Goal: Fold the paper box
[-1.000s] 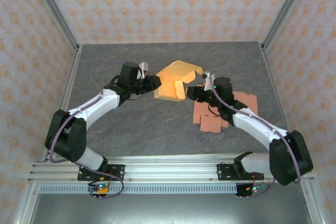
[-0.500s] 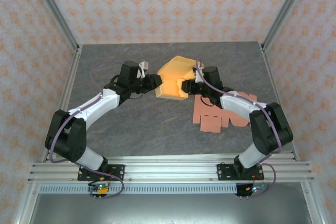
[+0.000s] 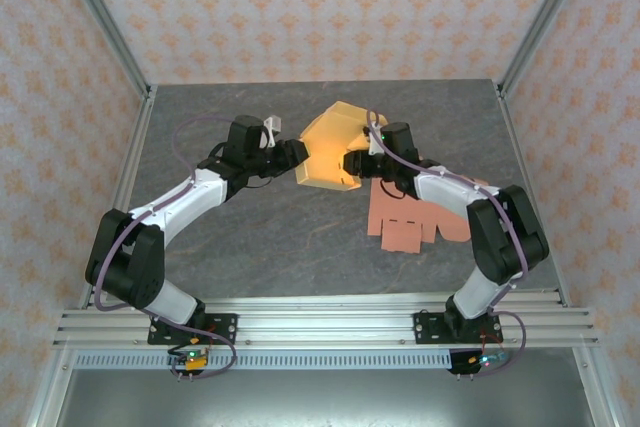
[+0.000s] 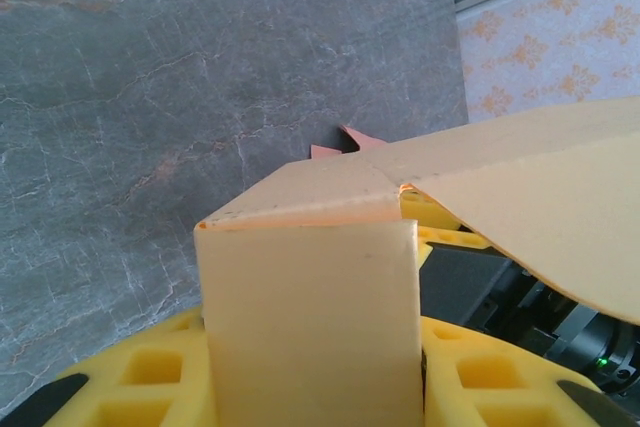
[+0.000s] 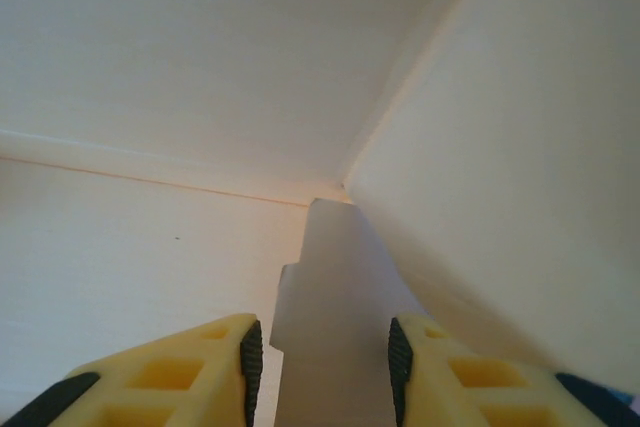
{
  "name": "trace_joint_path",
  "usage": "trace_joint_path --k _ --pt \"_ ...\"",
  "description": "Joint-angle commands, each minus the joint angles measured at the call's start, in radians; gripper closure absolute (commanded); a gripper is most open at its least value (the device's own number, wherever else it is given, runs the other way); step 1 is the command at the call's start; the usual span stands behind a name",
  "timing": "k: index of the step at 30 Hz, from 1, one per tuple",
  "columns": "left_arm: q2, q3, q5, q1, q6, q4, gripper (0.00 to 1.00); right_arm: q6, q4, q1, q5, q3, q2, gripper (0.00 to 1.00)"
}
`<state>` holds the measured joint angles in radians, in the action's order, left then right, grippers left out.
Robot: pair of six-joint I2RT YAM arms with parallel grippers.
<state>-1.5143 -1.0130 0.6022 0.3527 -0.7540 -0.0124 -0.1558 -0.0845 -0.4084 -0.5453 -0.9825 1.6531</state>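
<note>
L gripper [image 3: 297,158] of mine clamps paper box [image 3: 328,142] wall, box mid-table [image 3: 250,237]. R gripper [image 3: 352,163] in box mouth, astride flap [image 5: 335,327]; pinching or not, can't tell. Flat blanks [image 3: 405,225] just right; open room toward front.

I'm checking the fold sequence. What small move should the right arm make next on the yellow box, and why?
Probably close the right gripper on the tab and push it inward. The tab stands between its open jaws inside the paper box, and the left gripper grips the opposite panel, bracing it.
</note>
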Motion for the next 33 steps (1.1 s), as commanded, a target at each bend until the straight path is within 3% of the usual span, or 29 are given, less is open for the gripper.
trace_joint_path --k 1,14,20,25,30,33 --pt "0.008 -0.05 -0.04 -0.001 0.066 -0.047 0.73 0.0 0.048 0.015 0.004 -0.018 -0.075 0.56" --pt "0.006 -0.033 -0.019 -0.001 0.026 0.012 0.74 -0.068 0.031 0.084 -0.054 0.05 -0.131 0.55" --pt "0.026 -0.012 -0.001 -0.001 -0.033 0.061 0.74 -0.206 -0.14 0.097 -0.154 0.091 -0.063 0.56" --pt "0.022 -0.007 0.022 0.001 -0.109 0.117 0.74 -0.387 -0.386 0.096 -0.193 0.138 -0.024 0.54" --pt "0.023 0.007 0.018 0.0 -0.131 0.133 0.74 -0.416 -0.419 0.095 -0.198 0.148 -0.018 0.56" --pt "0.031 0.014 0.012 0.0 -0.121 0.126 0.75 -0.417 -0.442 0.096 -0.207 0.157 -0.028 0.62"
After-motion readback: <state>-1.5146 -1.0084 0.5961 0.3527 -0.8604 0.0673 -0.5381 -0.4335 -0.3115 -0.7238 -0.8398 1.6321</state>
